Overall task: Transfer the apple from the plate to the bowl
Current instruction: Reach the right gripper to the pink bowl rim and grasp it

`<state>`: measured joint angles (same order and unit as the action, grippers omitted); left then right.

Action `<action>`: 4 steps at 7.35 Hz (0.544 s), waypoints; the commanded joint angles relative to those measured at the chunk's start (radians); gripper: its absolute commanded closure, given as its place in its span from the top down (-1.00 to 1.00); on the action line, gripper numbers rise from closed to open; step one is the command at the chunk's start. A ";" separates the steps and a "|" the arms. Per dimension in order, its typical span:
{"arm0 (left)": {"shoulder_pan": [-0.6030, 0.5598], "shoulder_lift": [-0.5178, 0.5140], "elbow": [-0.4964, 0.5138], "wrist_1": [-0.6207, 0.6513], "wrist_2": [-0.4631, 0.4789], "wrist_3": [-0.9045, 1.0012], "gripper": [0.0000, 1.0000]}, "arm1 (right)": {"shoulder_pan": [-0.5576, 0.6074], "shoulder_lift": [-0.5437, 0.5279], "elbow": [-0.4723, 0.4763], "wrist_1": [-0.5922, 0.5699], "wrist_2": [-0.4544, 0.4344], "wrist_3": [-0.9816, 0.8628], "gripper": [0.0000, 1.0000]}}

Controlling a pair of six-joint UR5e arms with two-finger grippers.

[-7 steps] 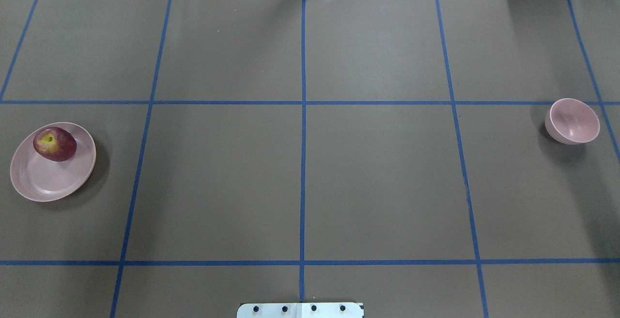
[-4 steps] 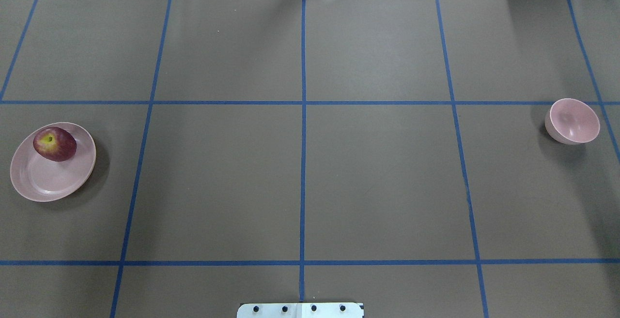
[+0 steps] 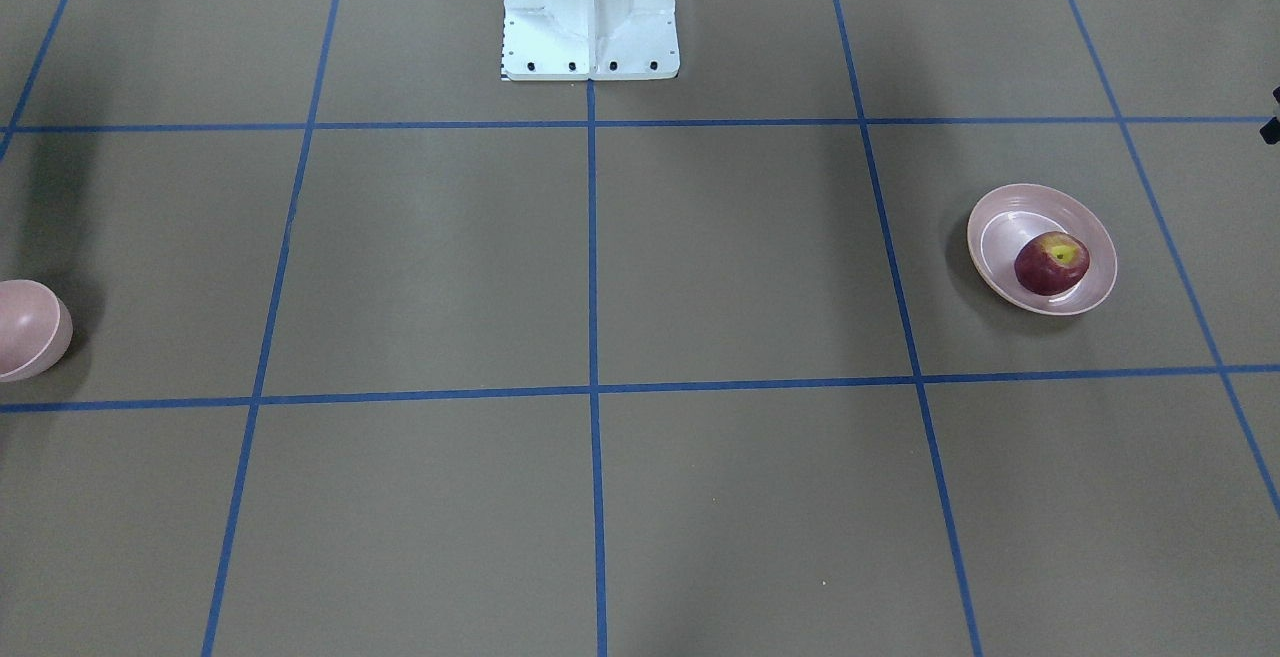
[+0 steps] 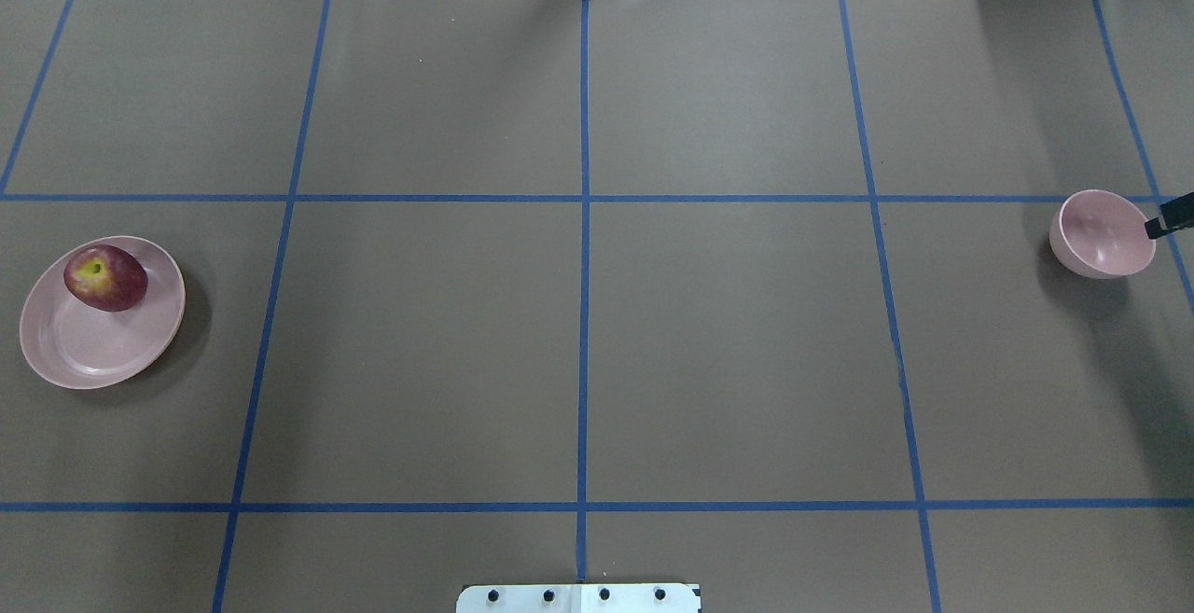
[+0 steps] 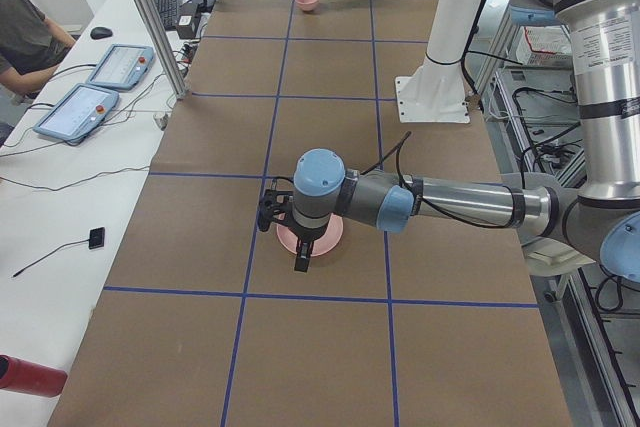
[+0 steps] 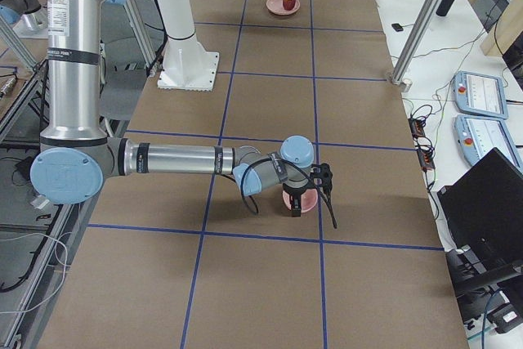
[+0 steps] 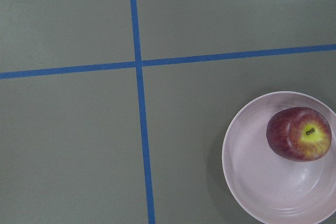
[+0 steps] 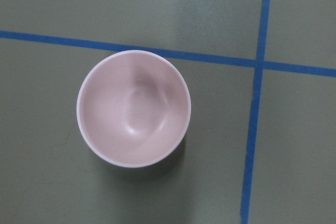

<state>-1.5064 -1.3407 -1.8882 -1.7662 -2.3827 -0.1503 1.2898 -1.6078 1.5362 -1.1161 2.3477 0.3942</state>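
Observation:
The dark red apple [image 4: 105,277] lies on the far part of the pale pink plate [image 4: 89,342] at the table's left end; both show in the left wrist view, apple [image 7: 298,133] on plate [image 7: 257,182]. The empty pink bowl [image 4: 1103,233] stands at the right end, centred in the right wrist view [image 8: 134,108]. My left gripper [image 5: 287,234] hovers above the plate. My right gripper [image 6: 309,194] hovers above the bowl; one black fingertip [image 4: 1170,215] shows beside the bowl's rim. I cannot tell whether either gripper is open or shut.
The brown table is marked with a blue tape grid. The robot's white base [image 3: 590,7] stands at the middle of the near edge. An operator's desk with tablets [image 5: 120,67] and a laptop [image 6: 482,202] lie beyond the far edge.
A black fingertip of my right gripper has come into the overhead view at the right edge, beside the bowl. Apple, plate and bowl have not moved.

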 commanded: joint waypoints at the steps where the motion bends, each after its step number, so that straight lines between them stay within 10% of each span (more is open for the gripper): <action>1: 0.000 0.000 0.000 -0.001 -0.001 -0.002 0.96 | -0.059 0.025 -0.062 0.053 -0.037 0.023 1.00; 4: 0.000 0.000 -0.002 -0.001 -0.003 0.000 0.96 | -0.101 0.058 -0.105 0.052 -0.071 0.020 0.95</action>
<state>-1.5064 -1.3407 -1.8902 -1.7671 -2.3848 -0.1505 1.1985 -1.5596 1.4480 -1.0645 2.2892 0.4148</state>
